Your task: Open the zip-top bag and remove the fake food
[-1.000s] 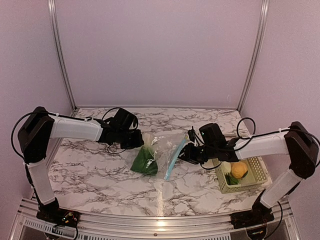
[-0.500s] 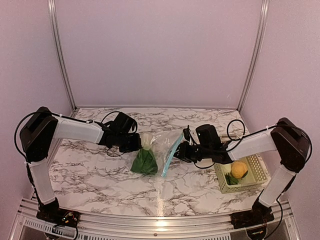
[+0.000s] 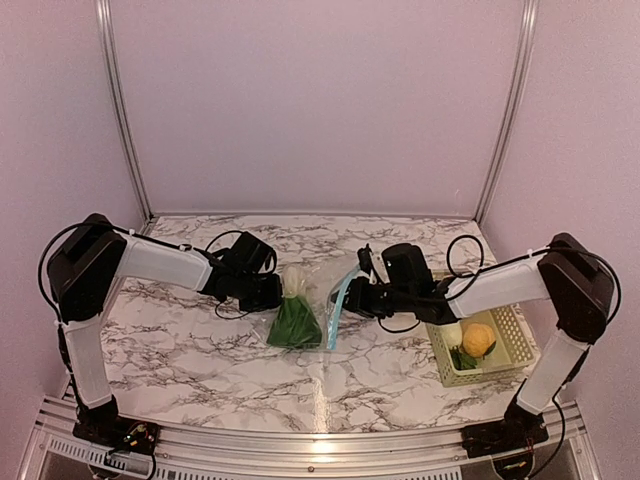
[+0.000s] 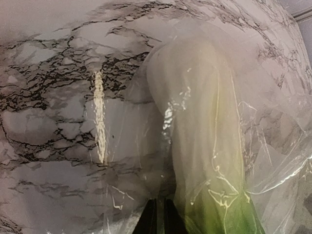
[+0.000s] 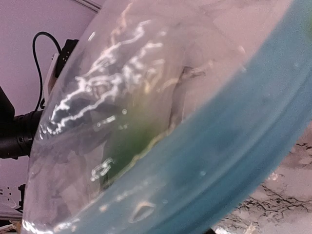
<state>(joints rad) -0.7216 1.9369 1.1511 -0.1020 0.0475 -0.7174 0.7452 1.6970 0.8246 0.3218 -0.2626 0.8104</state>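
The bag (image 3: 318, 292) rests on the surface (image 3: 190, 340), held by the left end effector (image 3: 272, 293), pinching its film, with the right end effector (image 3: 358, 298), part open, at the zipper strip (image 3: 337, 308), seemingly to free the vegetable (image 3: 293, 322).

A white desk (image 3: 190, 345) with black marble veining sits between lilac walls (image 3: 320, 100). A pale yellow-green lattice basket (image 3: 515, 335) stands near its front right corner. A metal post (image 3: 120, 110) rises at each back corner, and a metal rail (image 3: 320, 445) runs along the near edge.
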